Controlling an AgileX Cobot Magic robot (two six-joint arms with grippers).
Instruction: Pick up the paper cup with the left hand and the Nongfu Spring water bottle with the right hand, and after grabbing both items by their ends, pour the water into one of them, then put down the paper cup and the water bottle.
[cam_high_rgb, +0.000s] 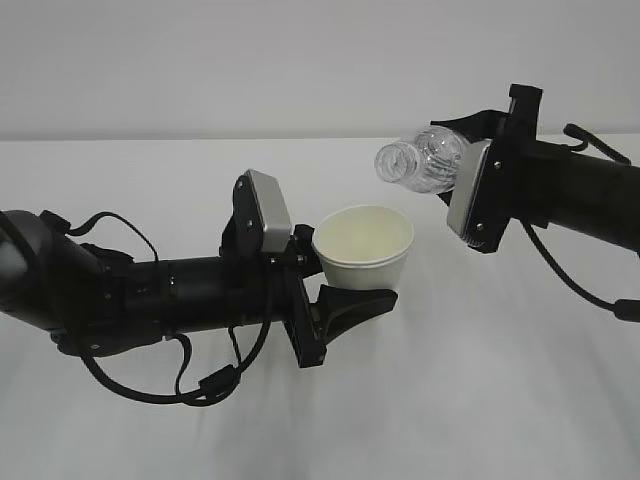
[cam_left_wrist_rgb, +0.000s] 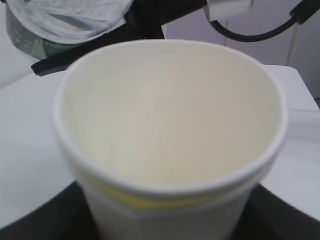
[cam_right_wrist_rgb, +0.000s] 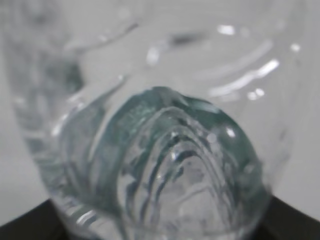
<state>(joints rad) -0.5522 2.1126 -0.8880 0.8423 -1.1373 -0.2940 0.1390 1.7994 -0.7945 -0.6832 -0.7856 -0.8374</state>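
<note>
Counter (cam_high_rgb: 480, 400), white and bare in the near part, spreads under both arms. Nearest on the left lies the left hand (cam_high_rgb: 150, 300), a black arm with looping cables, stretched toward the middle with its grey-topped wrist block raised. Its pincer (cam_high_rgb: 345, 290) pinches the paper cup (cam_high_rgb: 364, 255) by its lower part: one black finger (cam_high_rgb: 352, 306) curves under the cup's base on the near side, and the other sits behind the cup's left wall. The cup stands upright, lifted clear of the counter, mouth up. From the left wrist view the paper cup (cam_left_wrist_rgb: 170, 125) shows a rolled rim and a pale yellowish inside; whether any water lies in it I cannot tell.

Farther back and to the right, the right hand (cam_high_rgb: 570, 190) reaches in from the right edge. Its pincer (cam_high_rgb: 470, 160) pinches the Nongfu Spring water bottle (cam_high_rgb: 420, 160) by its base end. The bottle lies tipped nearly flat, its open, capless mouth pointing left and a little down, above and just right of the cup's rim, apart from it. The right wrist view shows only the bottle's (cam_right_wrist_rgb: 165, 150) clear ribbed bottom, blurred, filling the picture.
</note>
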